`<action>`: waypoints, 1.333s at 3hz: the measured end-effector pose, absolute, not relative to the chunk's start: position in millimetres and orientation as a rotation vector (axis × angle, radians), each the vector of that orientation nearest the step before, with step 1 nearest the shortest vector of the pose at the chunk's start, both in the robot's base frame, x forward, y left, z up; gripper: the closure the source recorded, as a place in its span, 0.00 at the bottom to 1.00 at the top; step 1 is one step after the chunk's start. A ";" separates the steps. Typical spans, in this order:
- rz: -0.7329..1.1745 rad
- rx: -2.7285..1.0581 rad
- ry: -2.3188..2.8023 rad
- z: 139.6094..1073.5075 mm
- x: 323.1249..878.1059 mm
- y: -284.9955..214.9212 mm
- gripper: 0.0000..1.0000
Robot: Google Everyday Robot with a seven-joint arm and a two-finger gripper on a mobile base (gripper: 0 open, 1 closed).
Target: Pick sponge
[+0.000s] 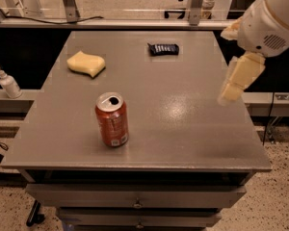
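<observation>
The sponge (86, 64) is a pale yellow foam pad with a wavy outline, lying flat on the grey table (183, 129) at its back left. My gripper (233, 83) hangs at the right edge of the table, above the surface, with its pale yellow blocky fingers pointing down. It is far to the right of the sponge and holds nothing that I can see.
A red soda can (112, 119) stands upright near the table's front, left of centre. A small dark ribbed rectangular object (163, 48) lies at the back centre. A white pump bottle (8, 83) stands on a ledge left of the table.
</observation>
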State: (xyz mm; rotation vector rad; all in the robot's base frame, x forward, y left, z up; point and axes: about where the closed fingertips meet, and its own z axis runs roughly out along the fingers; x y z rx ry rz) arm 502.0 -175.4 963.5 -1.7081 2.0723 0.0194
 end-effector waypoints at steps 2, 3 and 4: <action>0.260 -1.643 1.870 956.3 566.6 -102.2 0.00; 0.415 -1.600 1.762 963.3 573.4 -46.1 0.00; 0.415 -1.600 1.762 963.3 573.4 -46.1 0.00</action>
